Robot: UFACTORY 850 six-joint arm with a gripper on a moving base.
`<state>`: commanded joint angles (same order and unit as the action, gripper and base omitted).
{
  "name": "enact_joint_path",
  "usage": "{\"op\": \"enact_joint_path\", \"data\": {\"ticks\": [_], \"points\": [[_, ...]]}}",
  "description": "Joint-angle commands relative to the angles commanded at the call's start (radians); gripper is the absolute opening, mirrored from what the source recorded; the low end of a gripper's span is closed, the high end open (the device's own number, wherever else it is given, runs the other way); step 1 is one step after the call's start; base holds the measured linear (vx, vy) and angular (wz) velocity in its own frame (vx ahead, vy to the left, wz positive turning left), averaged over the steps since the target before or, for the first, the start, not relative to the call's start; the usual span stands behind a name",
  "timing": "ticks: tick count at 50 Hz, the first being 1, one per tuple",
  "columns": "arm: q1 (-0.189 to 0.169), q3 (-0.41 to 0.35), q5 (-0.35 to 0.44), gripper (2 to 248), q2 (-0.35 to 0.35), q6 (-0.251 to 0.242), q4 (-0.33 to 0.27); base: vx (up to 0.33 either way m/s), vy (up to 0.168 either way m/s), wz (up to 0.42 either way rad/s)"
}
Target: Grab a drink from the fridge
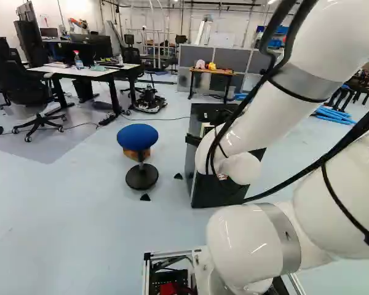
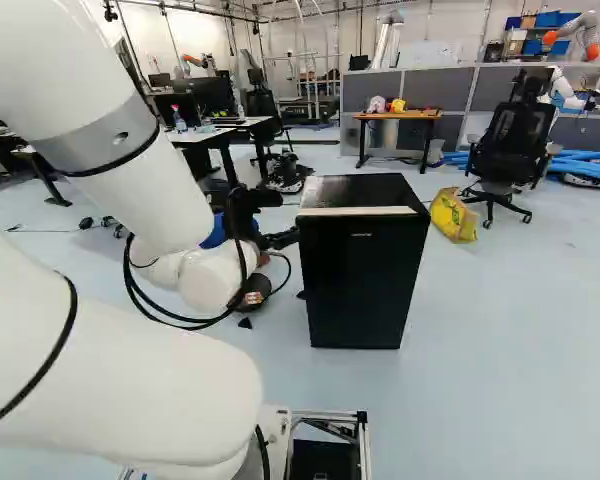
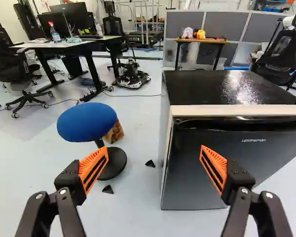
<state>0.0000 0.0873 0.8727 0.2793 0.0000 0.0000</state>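
Technician: What state is the gripper (image 2: pixel 283 218) showing?
Instructor: It is standing wide, and its orange pads (image 3: pixel 92 167) are sitting well apart.

Technician: Where is the fridge (image 3: pixel 192 195) standing?
Instructor: Ahead of the gripper, extending to its right. The door is facing the gripper and sitting closed, so any drink inside is remaining hidden.

Technician: What is occupying the area to the gripper's left?
Instructor: A blue-topped stool (image 3: pixel 84 122) is standing ahead and left, with a brown box (image 3: pixel 115 132) sitting just behind it.

Technician: And beyond those units?
Instructor: A yellow bag (image 2: pixel 454 215) is lying beyond the fridge, right of the gripper. Farther ahead and left, a white tabletop (image 3: pixel 44 45) is supporting a spray bottle (image 3: pixel 55 34). Farther still, beyond the fridge, a wooden tabletop (image 3: pixel 214 41) is carrying a yellow object (image 3: pixel 201 34).
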Motion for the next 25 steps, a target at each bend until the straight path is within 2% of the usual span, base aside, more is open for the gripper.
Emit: {"op": "enact_joint_path", "data": {"ticks": [13,25], "points": [[0.0,0.013,-0.002,247,-0.016,0.0,0.005,0.0,0.0,0.0],[0.001,0.054,-0.032,247,-0.063,0.0,0.074,0.0,0.0,0.0]]}}
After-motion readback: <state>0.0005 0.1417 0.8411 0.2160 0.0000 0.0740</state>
